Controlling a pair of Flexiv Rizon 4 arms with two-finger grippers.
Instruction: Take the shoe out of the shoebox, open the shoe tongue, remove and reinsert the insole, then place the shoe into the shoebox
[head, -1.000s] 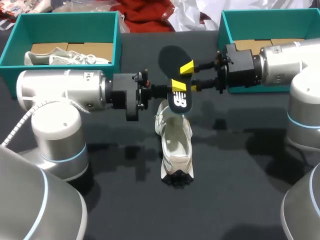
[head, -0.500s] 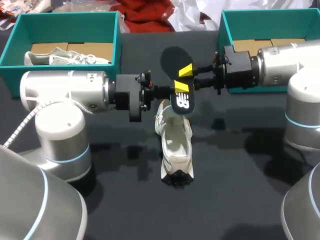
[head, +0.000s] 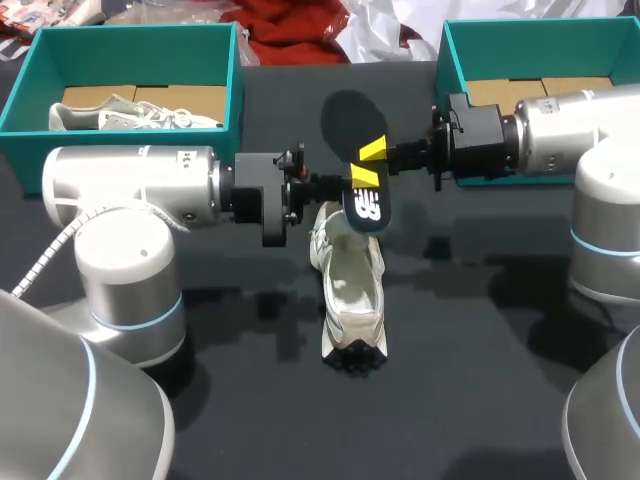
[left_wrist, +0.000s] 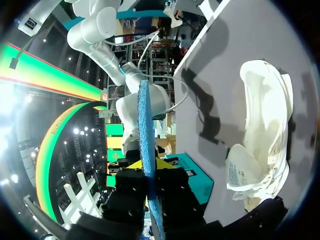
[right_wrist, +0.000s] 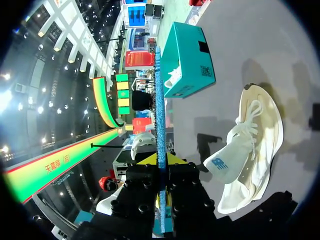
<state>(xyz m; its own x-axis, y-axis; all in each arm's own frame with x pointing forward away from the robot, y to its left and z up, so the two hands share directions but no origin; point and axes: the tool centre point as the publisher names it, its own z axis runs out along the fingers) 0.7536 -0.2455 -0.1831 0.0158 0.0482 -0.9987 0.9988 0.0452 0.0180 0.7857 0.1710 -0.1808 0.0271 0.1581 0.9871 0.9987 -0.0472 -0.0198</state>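
**Black insole out of the sneaker, pinched from both sides**

Between the left shoebox (head: 130, 38) and the right shoebox (head: 447, 60), the white sneaker (head: 351, 290) lies on the table. Above it, the left gripper (head: 333, 187) clamps the insole (head: 366, 203), and the right gripper (head: 369, 164) pinches it from the opposite side. Removal looks done. Reinserting likely needs one arm to release and the other to steer an end into the opening. White logo on the insole, a blue one on the tongue (right_wrist: 220, 163). Smaller print is illegible.
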